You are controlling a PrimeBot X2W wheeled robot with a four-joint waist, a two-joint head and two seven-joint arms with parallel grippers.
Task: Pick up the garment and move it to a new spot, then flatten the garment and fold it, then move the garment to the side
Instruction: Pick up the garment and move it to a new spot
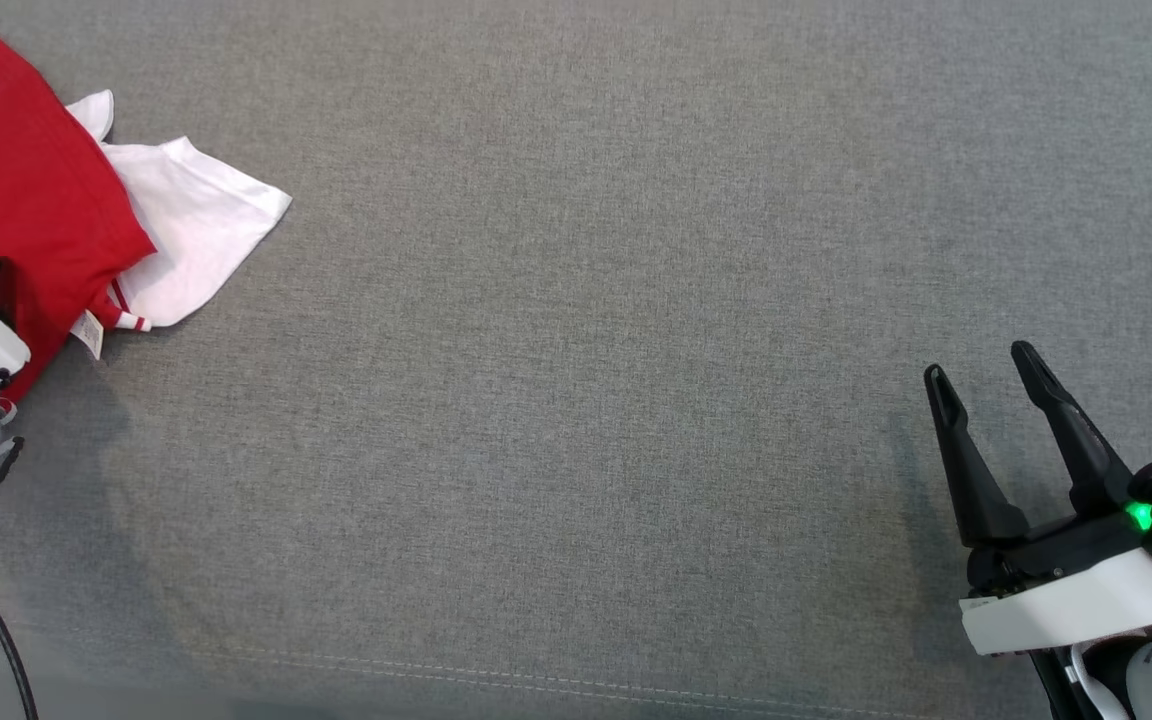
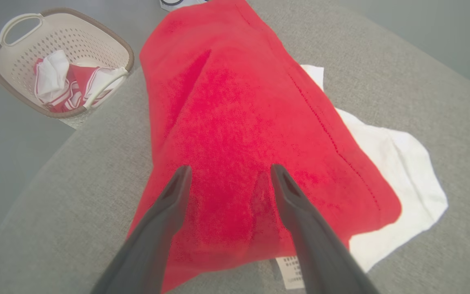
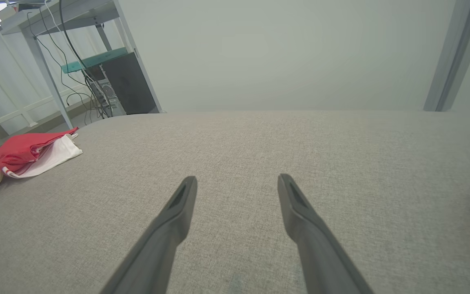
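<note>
We see the garment (image 1: 26,190), red cloth with a white part (image 2: 394,163) showing from under its right side, lying loosely folded at the left edge of the grey worktop (image 1: 576,400), towards the far left corner. The left gripper (image 2: 231,171) is above the near end of the red cloth with its fingers spread and nothing between them; we cannot tell whether the tips touch the cloth. The right gripper (image 1: 980,362) is also spread and empty, over bare worktop near the right edge, well apart from the garment.

We judge the garment light, soft and limp. It will sag and may fall out of its fold if lifted by one point, and the white layer may slide away from the red. The near hem, just beside the label (image 2: 290,271), looks the best place to pinch, catching every layer. Off the worktop stands a basket (image 2: 76,45) with more clothes.
</note>
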